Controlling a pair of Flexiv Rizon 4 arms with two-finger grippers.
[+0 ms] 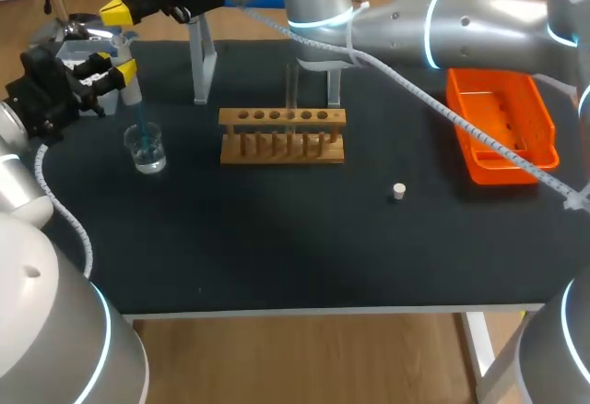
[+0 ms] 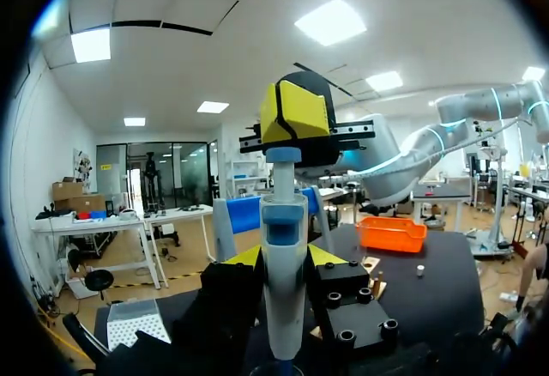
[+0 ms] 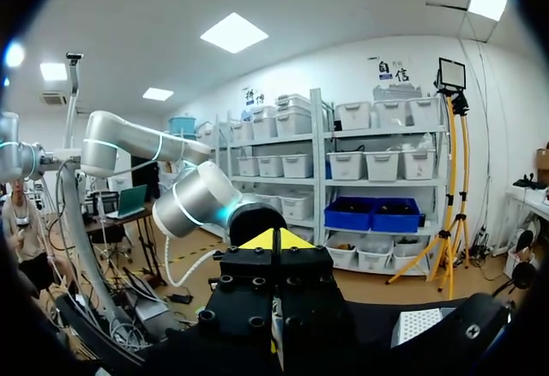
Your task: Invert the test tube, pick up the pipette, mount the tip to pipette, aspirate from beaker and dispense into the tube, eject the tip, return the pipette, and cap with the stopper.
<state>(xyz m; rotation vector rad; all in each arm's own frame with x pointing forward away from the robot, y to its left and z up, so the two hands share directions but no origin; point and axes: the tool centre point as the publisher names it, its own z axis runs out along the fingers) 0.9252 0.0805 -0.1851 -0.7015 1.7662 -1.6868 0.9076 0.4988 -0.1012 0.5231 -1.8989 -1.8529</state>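
Pipette [image 1: 121, 52], upright near the far left edge of the dark surface [image 1: 277, 238], gripped around its body by the left tool [image 1: 118, 74], whose fingers press it from both sides. Its blue tip reaches down into a clear beaker [image 1: 147, 148] holding liquid. The right arm crosses from the right; its tool [image 1: 112, 9] has the yellow tips closed together, holding nothing, and sits at 12 o'clock from the pipette's top; contact cannot be told. A wooden rack [image 1: 282, 135] stands at 3 o'clock from the beaker, with a clear test tube [image 1: 291, 95] upright in it. A small pale stopper [image 1: 398, 191] lies at 4 o'clock from the rack, well apart. An orange tray [image 1: 489, 79] sits at 3 o'clock from the rack.
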